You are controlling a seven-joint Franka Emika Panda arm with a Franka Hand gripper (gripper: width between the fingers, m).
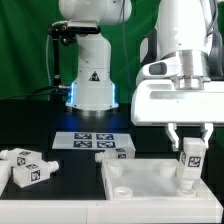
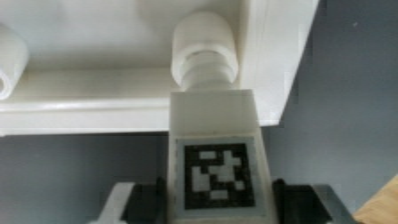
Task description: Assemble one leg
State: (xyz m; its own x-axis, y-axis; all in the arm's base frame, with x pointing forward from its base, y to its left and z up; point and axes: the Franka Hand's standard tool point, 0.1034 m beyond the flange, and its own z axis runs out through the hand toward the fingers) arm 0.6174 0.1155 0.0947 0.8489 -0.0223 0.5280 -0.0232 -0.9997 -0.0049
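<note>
You are looking at a black tabletop [image 1: 70,178] that carries everything in the scene. At its far side stands the arm's white base [image 1: 93,88], with a blue glow low on both sides. In front of the base, near the middle, the marker board [image 1: 95,142] lies flat, showing several black-and-white tags. Toward the exterior view's left, near the front, a small cluster of loose legs [image 1: 25,165] lies close together, white blocks with tags; their exact number is unclear. Toward the exterior view's right, the large flat white panel [image 1: 150,200] rests rim up, just in front of the marker board and well apart from the loose legs.
</note>
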